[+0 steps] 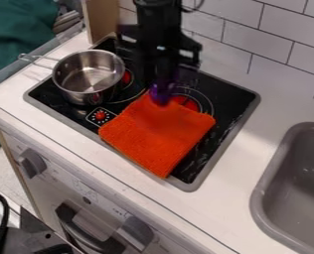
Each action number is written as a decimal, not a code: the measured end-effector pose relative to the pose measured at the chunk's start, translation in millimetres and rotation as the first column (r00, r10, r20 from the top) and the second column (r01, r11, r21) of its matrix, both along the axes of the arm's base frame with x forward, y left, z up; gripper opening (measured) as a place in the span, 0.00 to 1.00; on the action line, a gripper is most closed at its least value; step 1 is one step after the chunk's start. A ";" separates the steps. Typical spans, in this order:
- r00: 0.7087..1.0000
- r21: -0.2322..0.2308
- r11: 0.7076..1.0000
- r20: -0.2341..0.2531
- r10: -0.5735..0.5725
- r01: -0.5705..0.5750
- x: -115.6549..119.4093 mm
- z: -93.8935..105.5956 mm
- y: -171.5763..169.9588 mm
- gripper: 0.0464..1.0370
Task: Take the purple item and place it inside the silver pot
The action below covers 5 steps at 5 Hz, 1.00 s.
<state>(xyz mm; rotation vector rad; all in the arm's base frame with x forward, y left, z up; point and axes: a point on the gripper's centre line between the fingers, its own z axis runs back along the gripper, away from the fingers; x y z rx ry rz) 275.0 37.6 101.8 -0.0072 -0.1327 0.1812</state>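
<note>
The black gripper (164, 79) hangs down from the top edge over the back of the stove, right of the pot. A purple item (162, 93) is at the gripper's lower end, just above or against the back corner of the orange cloth; whether it is held cannot be made out. The silver pot (89, 74) stands upright on the left of the stove, its inside visible and its handle pointing to the upper left.
An orange cloth (158, 136) lies across the middle and front of the black stove top (229, 106). The grey sink (289, 188) is at the right, and a tiled wall (269, 37) runs behind the counter. A wooden panel (101, 19) rises behind the pot.
</note>
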 end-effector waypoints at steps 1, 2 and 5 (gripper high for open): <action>0.999 -0.014 0.999 0.017 0.046 -0.046 2.2 7.0 18.2 0.20; 0.995 -0.014 0.995 0.026 0.099 -0.099 5.6 11.6 47.8 0.20; 0.982 0.008 0.984 -0.061 0.178 -0.178 2.8 -11.9 113.8 0.24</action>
